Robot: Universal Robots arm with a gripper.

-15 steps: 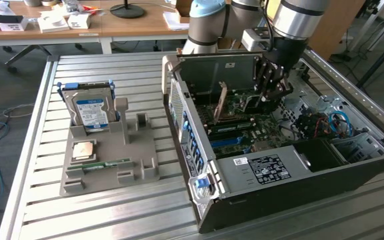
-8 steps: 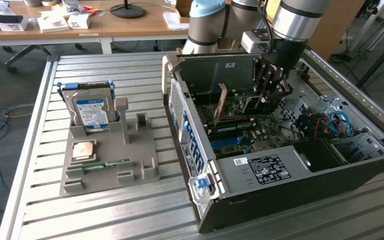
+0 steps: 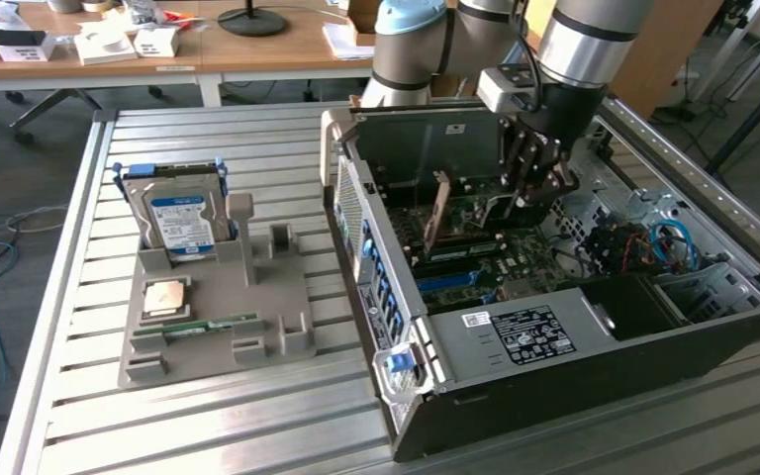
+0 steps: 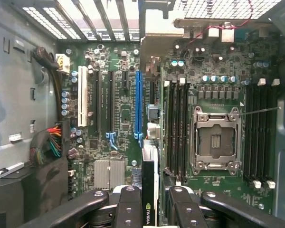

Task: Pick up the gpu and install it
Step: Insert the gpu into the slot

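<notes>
We see the arm reaching down into the open computer case [image 3: 552,336], which lies on its side on a table of metal slats [image 3: 155,416]. The gripper [image 3: 542,188] hangs inside the case, over the green motherboard [image 4: 123,118].

From the wrist view, we see the gpu [image 4: 149,180] edge-on between the two dark fingers [image 4: 128,204]. The jaws are clamped against its two flat sides. A small green logo shows on the card's near edge. The card runs away from the camera toward the slotted rear wall of the case, and its silver end bracket [image 4: 156,35] stands at that far end. It lies parallel to the long blue slot [image 4: 138,104] and just beside it. We cannot tell whether its lower edge touches the board or sits in a slot. Past the card on the other side are the black memory slots and the bare metal CPU socket [image 4: 214,140].

Toward the exterior view's left, well apart from the case, a grey holder tray [image 3: 281,297] rests on the slats. In it the silver hard drive [image 3: 182,223] stands upright, a small square chip [image 3: 169,297] lies flat, and a narrow green memory stick [image 3: 195,327] lies along a groove
</notes>
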